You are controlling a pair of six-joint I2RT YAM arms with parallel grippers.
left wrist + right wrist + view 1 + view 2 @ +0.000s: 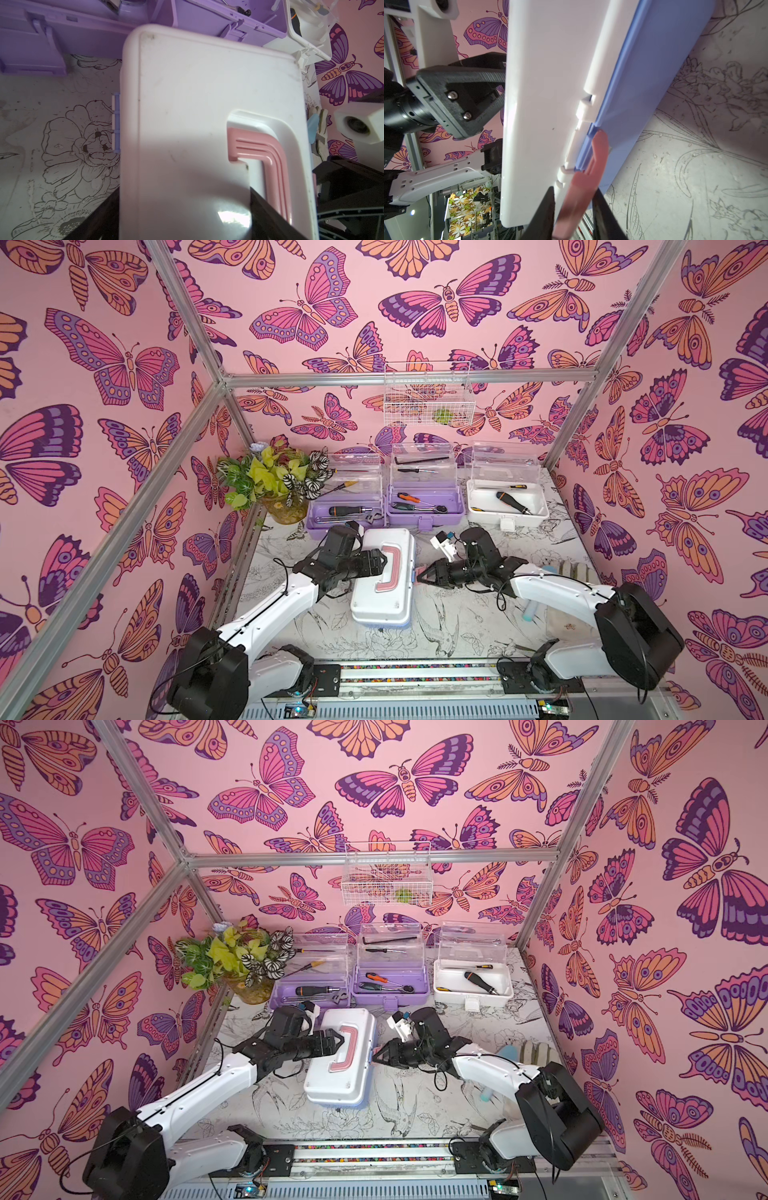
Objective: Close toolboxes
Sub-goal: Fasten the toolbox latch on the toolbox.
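The light-blue toolbox (384,597) (338,1081) lies mid-table with its white lid (197,93) (550,62) down and its pink handle (388,568) flat. My left gripper (376,563) (334,1042) (182,187) spans the lid strip between the hinge edge and the handle recess, which fills its gap. My right gripper (420,574) (376,1054) (574,189) is open around the pink latch (596,158), with a gap at one finger. Behind stand two lilac toolboxes (320,531) (415,519) and a white toolbox (490,517), clear lids upright and tools inside.
A potted plant (274,481) stands at the back left beside the lilac boxes. A white wire basket (428,398) hangs on the back wall. A pale blue item and cloth (536,610) lie under my right arm. Metal frame posts line the table's sides.
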